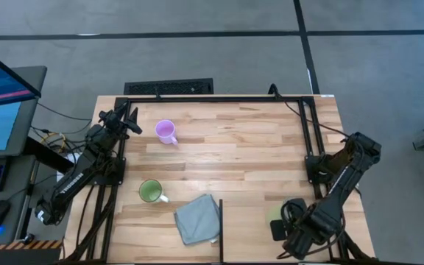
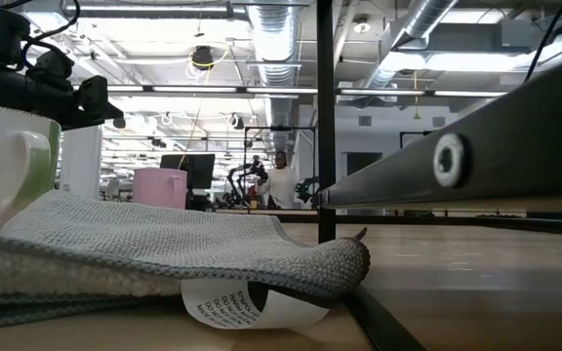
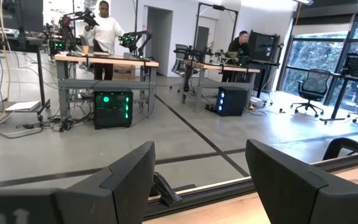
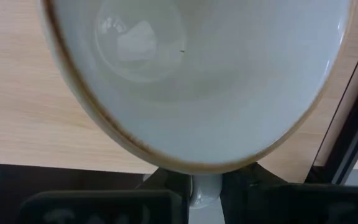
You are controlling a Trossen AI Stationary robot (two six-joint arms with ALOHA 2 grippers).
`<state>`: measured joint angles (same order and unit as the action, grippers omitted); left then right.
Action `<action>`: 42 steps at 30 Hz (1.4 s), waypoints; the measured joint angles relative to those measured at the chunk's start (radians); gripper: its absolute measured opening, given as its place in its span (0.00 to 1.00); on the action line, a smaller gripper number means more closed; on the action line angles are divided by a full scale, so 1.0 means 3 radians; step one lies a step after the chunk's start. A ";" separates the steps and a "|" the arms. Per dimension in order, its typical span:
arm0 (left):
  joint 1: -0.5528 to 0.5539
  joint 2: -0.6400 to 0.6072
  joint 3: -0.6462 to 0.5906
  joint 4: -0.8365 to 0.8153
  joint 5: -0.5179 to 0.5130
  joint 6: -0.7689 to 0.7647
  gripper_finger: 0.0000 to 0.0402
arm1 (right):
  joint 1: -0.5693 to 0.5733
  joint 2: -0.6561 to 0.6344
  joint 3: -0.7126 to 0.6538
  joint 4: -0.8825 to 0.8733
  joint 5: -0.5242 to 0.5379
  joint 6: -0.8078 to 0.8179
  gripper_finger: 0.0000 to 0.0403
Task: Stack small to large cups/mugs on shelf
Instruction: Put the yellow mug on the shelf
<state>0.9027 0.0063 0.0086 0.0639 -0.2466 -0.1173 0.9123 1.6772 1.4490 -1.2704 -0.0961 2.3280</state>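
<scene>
Wooden table (image 1: 241,154) inside a black frame, open workshop beyond. Lilac mug (image 1: 165,132) upright near the far left corner, just beside the left gripper (image 1: 129,121), fingers (image 3: 126,180) spread wide, empty. Green mug (image 1: 151,191) upright at near left, close to a grey cloth (image 1: 197,218). Cream-white mug (image 4: 197,81) at the near right edge, gripped by its handle in the right gripper (image 1: 291,234), fingers closed on it. Person (image 3: 104,31) at a distant bench.

Grey cloth (image 2: 164,249) before pink mug (image 2: 159,187)
</scene>
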 joint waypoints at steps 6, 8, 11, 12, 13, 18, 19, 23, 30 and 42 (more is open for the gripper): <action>-0.0001 0.0001 -0.0001 0.0000 0.0001 0.0060 0.60 | -0.0065 -0.0004 0.0000 0.0009 -0.0144 0.0004 0.17; 0.0000 0.0000 0.0000 0.0000 0.0001 0.0083 0.60 | -0.0084 -0.0006 0.0004 0.0013 -0.0207 0.0004 0.17; -0.0001 0.0001 0.0000 0.0000 0.0001 0.0088 0.60 | -0.0113 -0.0006 0.0004 0.0029 -0.0304 0.0004 0.17; -0.0001 0.0001 -0.0001 0.0000 0.0001 0.0088 0.60 | -0.0124 -0.0007 0.0004 0.0041 -0.0343 0.0005 0.17; 0.0000 0.0000 -0.0001 0.0000 0.0001 0.0088 0.60 | -0.0130 -0.0009 0.0004 0.0055 -0.0371 0.0005 0.17; -0.0001 0.0001 0.0000 0.0000 0.0001 0.0089 0.60 | -0.0173 -0.0009 0.0005 0.0070 -0.0530 0.0004 0.17; -0.0001 0.0001 0.0000 0.0000 0.0001 0.0089 0.60 | -0.0175 -0.0010 0.0006 0.0071 -0.0584 0.0005 0.17; 0.0000 0.0001 0.0000 0.0000 0.0003 0.0089 0.60 | -0.0170 -0.0010 0.0006 0.0070 -0.0683 0.0065 0.17; 0.0000 0.0000 -0.0001 0.0000 0.0003 0.0090 0.60 | -0.0162 -0.0010 0.0006 0.0015 -0.0834 0.0191 0.17; 0.0000 0.0001 -0.0001 -0.0001 0.0006 0.0152 0.60 | -0.0108 0.0106 0.0009 -0.0117 -0.1161 0.0301 0.17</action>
<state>0.9027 0.0065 0.0083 0.0635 -0.2449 -0.0715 0.8799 1.7090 1.4517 -1.3055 -0.4444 2.4182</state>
